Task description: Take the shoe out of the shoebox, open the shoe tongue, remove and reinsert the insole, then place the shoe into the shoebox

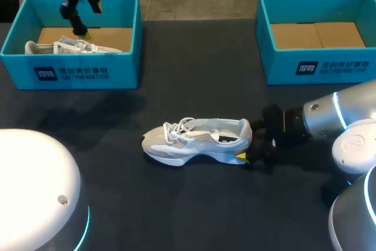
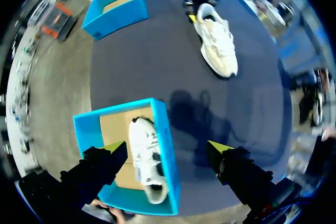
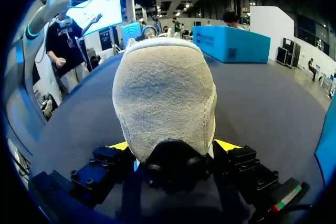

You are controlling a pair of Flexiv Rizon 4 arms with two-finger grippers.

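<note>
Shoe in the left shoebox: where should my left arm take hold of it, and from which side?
Come straight down from above: the shoebox walls close off every side. The shoe lies upper side up along the wall nearest the table's middle, so pinch its upper across the width near the laces, jaws turned crosswise to its length. The wall-side gap looks tight.

Shoe (image 3: 164, 98) heel-first between right jaws, yellow tips (image 3: 227, 144) touching both sides.

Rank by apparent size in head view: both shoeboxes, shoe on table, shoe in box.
1. left shoebox and right shoebox: alike, unranked (right one is cut by the view's edge).
2. shoe on the table.
3. shoe in the left shoebox, partly hidden.
</note>
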